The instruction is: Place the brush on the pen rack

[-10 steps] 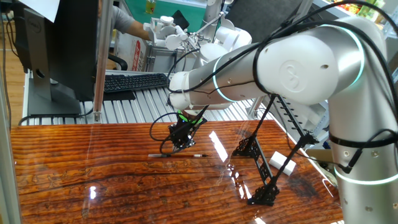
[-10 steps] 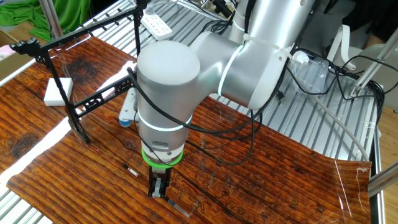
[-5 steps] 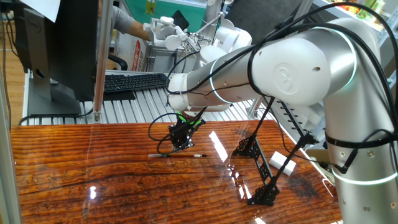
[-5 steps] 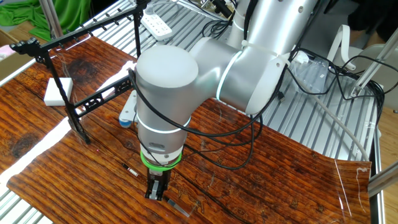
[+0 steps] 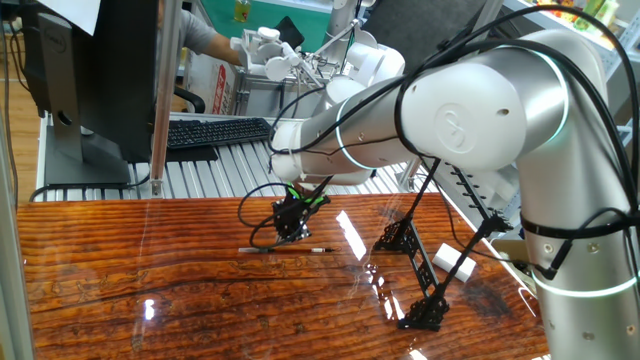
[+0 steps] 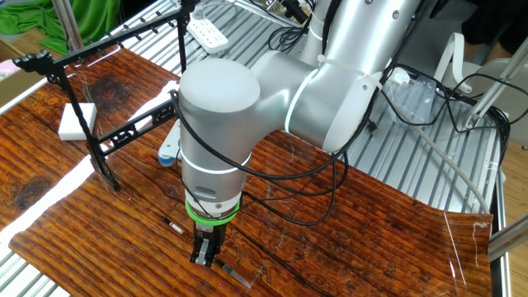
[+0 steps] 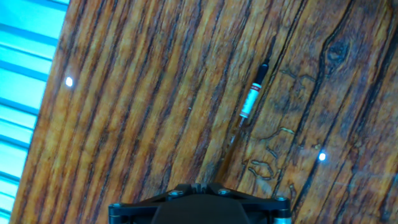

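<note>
The gripper (image 5: 287, 237) points straight down at the wooden table (image 5: 150, 300), its dark fingers pressed together above the brush (image 5: 285, 249), which lies flat on the wood. From one fixed view the brush's two ends show, a pale stretch to the left and a dark tip to the right; its middle shows in front of the fingers. In the other fixed view the gripper (image 6: 205, 257) blocks the middle, leaving a short piece (image 6: 173, 225) on the left and a pale piece at the near right. The hand view shows the brush (image 7: 251, 102) running away from the closed fingertips, with a pale band marked in red near its far end; the part nearest the hand is thin and hard to make out against the grain, and the fingertips themselves show at the bottom edge. The pen rack (image 5: 420, 270) stands to the right, well apart, its upper rods partly hidden by the arm.
</note>
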